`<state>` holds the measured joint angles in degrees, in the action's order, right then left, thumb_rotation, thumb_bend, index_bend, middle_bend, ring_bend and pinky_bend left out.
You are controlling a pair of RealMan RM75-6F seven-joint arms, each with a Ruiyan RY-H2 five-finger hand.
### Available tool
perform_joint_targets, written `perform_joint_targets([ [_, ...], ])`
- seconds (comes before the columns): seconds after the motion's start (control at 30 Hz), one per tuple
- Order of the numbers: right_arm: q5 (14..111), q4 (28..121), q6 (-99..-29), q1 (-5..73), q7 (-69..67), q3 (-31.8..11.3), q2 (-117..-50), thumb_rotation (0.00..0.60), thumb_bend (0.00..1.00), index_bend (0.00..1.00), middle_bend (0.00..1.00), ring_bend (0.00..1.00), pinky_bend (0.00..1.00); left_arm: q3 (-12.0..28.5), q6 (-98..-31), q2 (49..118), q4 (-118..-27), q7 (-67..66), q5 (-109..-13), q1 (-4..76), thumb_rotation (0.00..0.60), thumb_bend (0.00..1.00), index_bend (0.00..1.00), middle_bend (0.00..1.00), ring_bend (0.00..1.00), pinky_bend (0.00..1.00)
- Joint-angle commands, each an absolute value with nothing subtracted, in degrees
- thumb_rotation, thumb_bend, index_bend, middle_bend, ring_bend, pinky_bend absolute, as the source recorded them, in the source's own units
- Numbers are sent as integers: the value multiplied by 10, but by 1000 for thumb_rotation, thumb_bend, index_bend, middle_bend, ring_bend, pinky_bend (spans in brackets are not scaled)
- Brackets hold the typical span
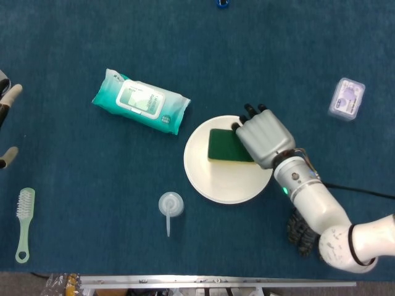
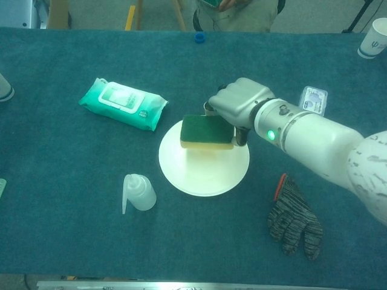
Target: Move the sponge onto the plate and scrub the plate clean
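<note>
A green-topped, yellow-bottomed sponge (image 1: 227,147) (image 2: 207,132) lies over the upper middle of the white plate (image 1: 219,182) (image 2: 202,175). My right hand (image 1: 264,140) (image 2: 240,109) grips the sponge from its right side, fingers curled over its edge. In the chest view the sponge looks lifted slightly off the plate. Only fingertips of my left hand (image 1: 8,123) show at the far left edge of the head view, away from the plate and holding nothing I can see.
A teal wet-wipes pack (image 1: 141,100) lies upper left of the plate. A small clear squeeze bottle (image 1: 170,205) lies to its lower left. A dark glove (image 2: 294,217) lies right of the plate. A small plastic box (image 1: 347,98), a brush (image 1: 24,222) and a paper cup (image 2: 375,36) sit farther out.
</note>
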<state>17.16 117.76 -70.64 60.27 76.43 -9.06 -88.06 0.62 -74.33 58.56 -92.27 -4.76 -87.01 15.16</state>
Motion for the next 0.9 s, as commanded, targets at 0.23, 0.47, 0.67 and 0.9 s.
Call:
perform_joint_targets([
  [0.23, 119, 1192, -705, 641, 789, -45, -834, 600, 351, 433, 290, 97, 204, 6, -743, 587, -929, -54, -868, 151, 600, 215, 52, 23, 0, 82],
  [0.47, 113, 1178, -702, 653, 782, -17, -827, 600, 351, 433, 291, 97, 204, 7, -741, 591, -930, -55, -869, 153, 600, 215, 52, 23, 0, 82],
  [0.67, 114, 1166, -708, 673, 793, -3, -840, 600, 352, 433, 291, 97, 204, 7, -744, 593, -927, -50, -872, 152, 600, 215, 52, 23, 0, 82],
  [0.9, 108, 1160, -729, 701, 825, 8, -868, 600, 351, 433, 291, 97, 204, 5, -749, 593, -921, -38, -874, 149, 600, 215, 51, 23, 0, 82],
])
